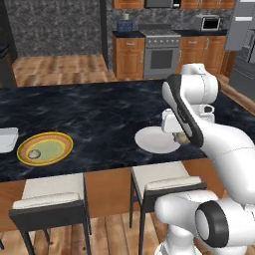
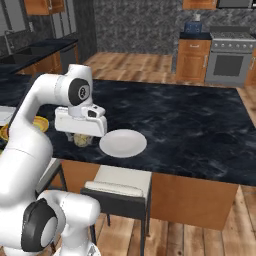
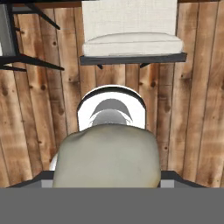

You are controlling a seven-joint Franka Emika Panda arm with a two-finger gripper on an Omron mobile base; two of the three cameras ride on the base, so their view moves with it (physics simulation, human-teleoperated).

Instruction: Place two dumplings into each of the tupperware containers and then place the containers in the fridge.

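Glossy black marble-look counter (image 1: 99,119), matt wrinkled dumpling (image 3: 107,155), seemingly smooth white plate (image 2: 123,143), wood-plank floor (image 3: 197,109).

Beige-grey dumpling (image 3: 106,155), black marbled counter (image 1: 89,117), white plate (image 2: 123,143)

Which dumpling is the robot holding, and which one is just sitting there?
The end effector holds the dumpling beside the white plate. The other dumpling lies on the yellow-rimmed green plate.

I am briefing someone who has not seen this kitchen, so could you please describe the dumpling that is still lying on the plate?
Find the dark marble island counter and follow its near edge to the round green plate with the yellow rim, beside the white tupperware container. The dumpling lies on the plate's left part: a small beige-grey lump, unlike the other one at the gripper.
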